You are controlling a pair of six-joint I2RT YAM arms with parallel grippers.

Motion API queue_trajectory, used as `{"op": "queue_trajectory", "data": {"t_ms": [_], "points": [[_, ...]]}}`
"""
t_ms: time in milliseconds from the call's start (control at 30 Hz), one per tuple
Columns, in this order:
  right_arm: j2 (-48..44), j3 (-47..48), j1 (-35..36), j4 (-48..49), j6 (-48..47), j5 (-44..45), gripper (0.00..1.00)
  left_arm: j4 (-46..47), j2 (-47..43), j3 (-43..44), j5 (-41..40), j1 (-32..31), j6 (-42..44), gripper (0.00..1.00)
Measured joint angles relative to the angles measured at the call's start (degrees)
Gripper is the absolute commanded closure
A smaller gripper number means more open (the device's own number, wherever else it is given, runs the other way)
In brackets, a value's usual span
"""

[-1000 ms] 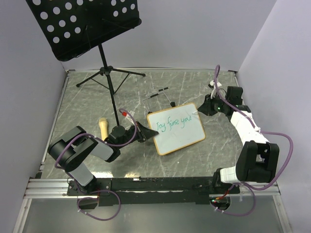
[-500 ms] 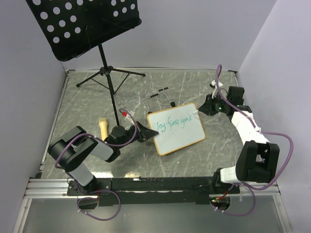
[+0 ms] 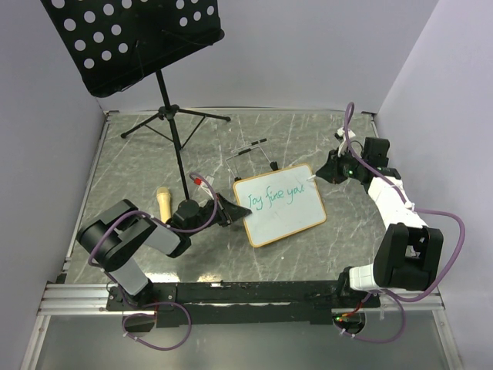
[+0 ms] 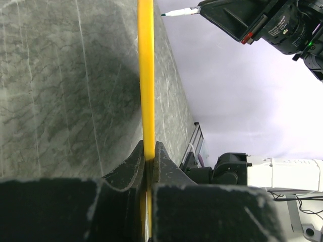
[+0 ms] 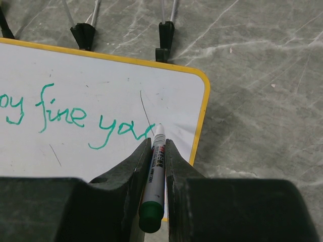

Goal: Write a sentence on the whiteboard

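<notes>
The whiteboard [image 3: 281,204] is held up above mid-table, tan-framed, with green handwriting on it; in the right wrist view the whiteboard [image 5: 101,101] reads "fine yar". My left gripper [image 3: 235,213] is shut on the board's left edge, seen in the left wrist view as a yellow frame strip [image 4: 146,75] pinched at the left gripper [image 4: 148,154]. My right gripper [image 3: 327,171] hovers at the board's upper right corner, shut on a green-capped marker [image 5: 157,166]. The marker's tip sits at the end of the last written letter. The right gripper [image 5: 158,146] grips the marker's barrel.
A black perforated music stand [image 3: 131,38] on a tripod rises at the back left. A wire easel [image 3: 250,153] lies behind the board, its black feet [image 5: 164,38] at the board's top edge. A yellowish cylinder [image 3: 163,202] rests left of the left gripper.
The right gripper with the marker has shifted slightly right along the board's upper right corner. The left arm and board stay still.
</notes>
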Motion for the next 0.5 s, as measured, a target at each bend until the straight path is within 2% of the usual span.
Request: {"op": "queue_trajectory", "data": {"t_ms": [500], "points": [[0.92,-0.02,-0.31,-0.11,-0.74,0.31,1.0,0.7,0.48,0.0,0.42,0.0,0.0,0.99]]}}
